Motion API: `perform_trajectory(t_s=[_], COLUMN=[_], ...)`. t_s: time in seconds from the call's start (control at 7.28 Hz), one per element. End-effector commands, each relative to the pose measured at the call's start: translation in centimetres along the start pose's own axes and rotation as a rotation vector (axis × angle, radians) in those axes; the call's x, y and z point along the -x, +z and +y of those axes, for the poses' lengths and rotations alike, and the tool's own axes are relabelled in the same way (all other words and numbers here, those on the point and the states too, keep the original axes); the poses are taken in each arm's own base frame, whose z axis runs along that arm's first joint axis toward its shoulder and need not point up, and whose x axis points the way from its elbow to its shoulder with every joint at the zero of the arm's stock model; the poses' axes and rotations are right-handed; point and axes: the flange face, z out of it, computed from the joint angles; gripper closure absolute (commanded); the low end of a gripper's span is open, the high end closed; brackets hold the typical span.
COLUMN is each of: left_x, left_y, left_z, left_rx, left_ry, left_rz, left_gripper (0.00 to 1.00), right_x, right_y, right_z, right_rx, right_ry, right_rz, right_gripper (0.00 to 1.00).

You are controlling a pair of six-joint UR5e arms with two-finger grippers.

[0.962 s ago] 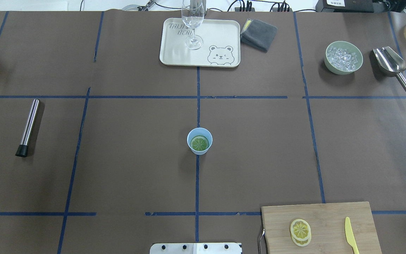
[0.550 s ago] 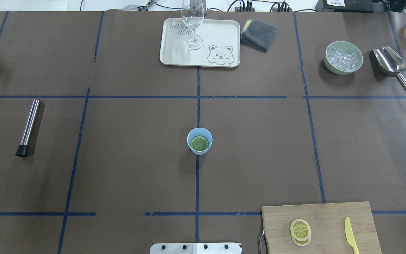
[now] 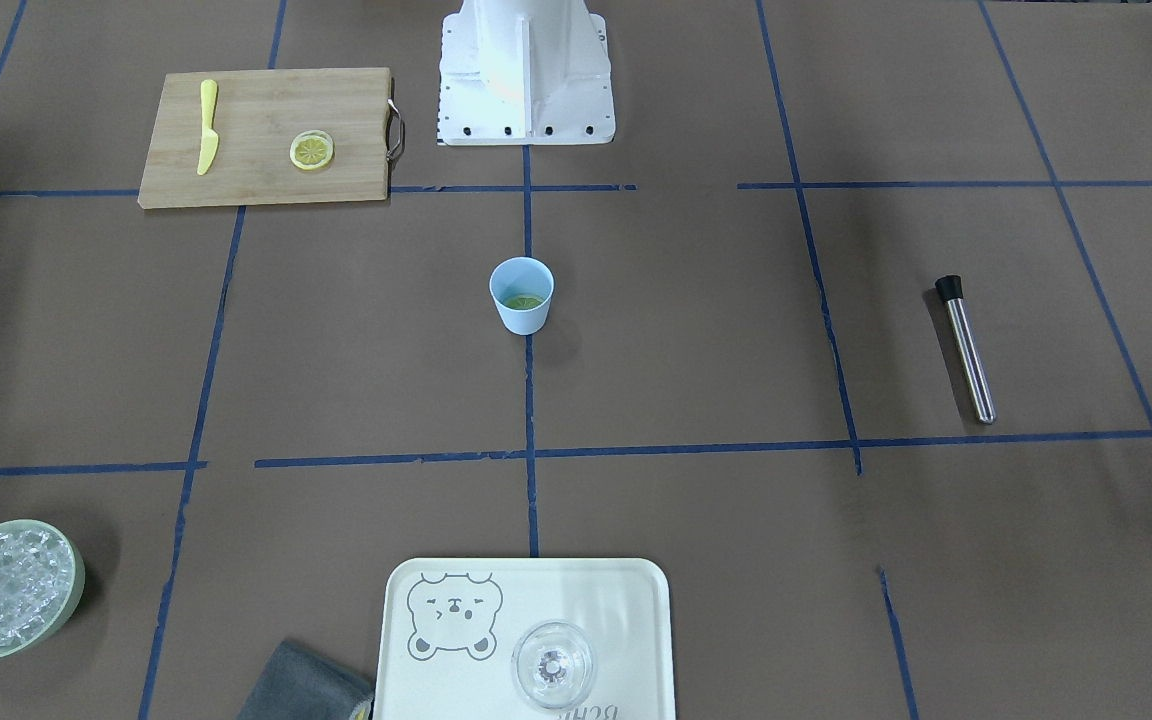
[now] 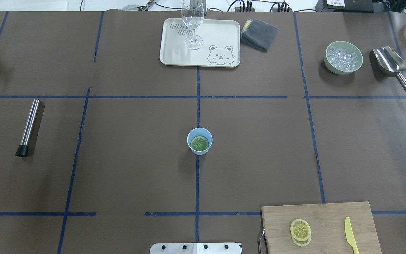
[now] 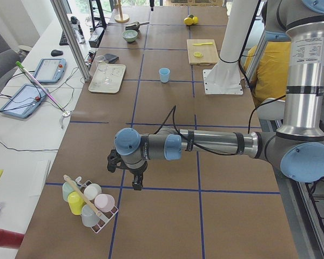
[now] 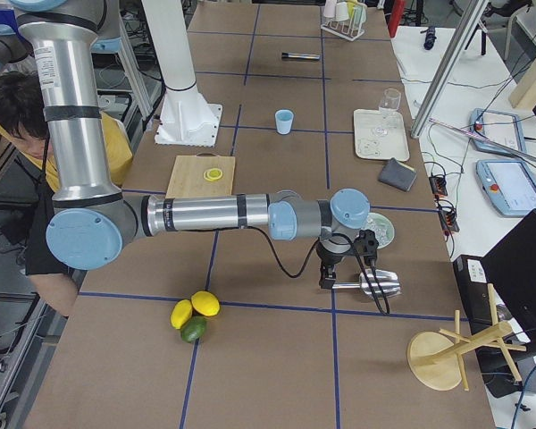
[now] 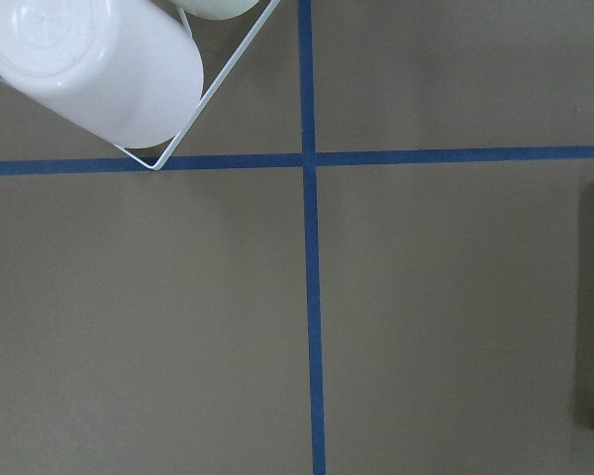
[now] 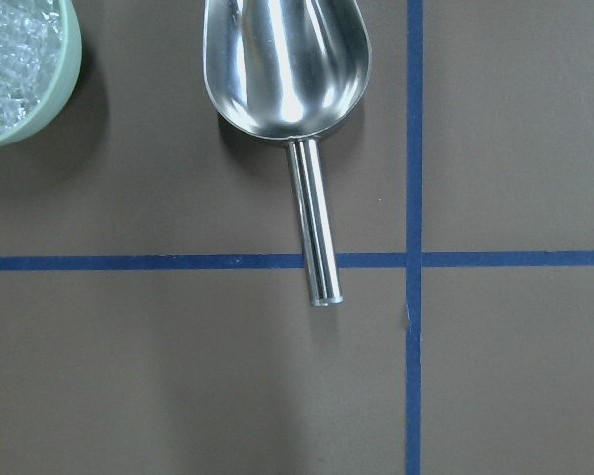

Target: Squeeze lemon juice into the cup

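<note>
The light-blue cup (image 4: 199, 149) stands upright at the table's middle, also in the front view (image 3: 521, 312); a green citrus slice (image 4: 199, 143) lies inside it. The yellow lemon slice (image 4: 300, 228) lies on the wooden cutting board (image 4: 333, 213), stacked on a matching second slice; it also shows in the front view (image 3: 312, 150). The left gripper (image 5: 136, 182) shows only in the left side view, far from the cup, next to a cup rack. The right gripper (image 6: 329, 275) shows in the right side view, over the scoop, and at the top edge of the left side view. Both grippers are open.
A yellow knife (image 4: 351, 234) lies on the board. A tray (image 4: 220, 35) holds a clear glass (image 4: 192, 21). A grey cloth (image 4: 258, 34), a green bowl of ice (image 4: 343, 57), a steel scoop (image 4: 389, 61) and a steel rod (image 4: 28, 127) lie around.
</note>
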Motion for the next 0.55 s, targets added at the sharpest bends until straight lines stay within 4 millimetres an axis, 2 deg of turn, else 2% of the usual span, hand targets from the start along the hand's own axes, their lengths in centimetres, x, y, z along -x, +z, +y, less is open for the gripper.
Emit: perform_trajectory(t_s=[0.0,0.41], left_x=[-0.08,0.35], left_y=[-0.12,-0.41], left_z=[-0.15,-0.42], left_rx=[-0.007,-0.010], left_ry=[0.007,0.010], left_rz=[-0.004,-0.065], left_gripper=[0.00,0.00], right_x=[-0.03,-0.10], right_y=[0.01,0.06], right_z=[-0.02,0.04], right_rx=[0.000,0.001], right_ry=[0.000,0.001], right_rz=[0.003,0.003], right_gripper=[0.00,0.00])
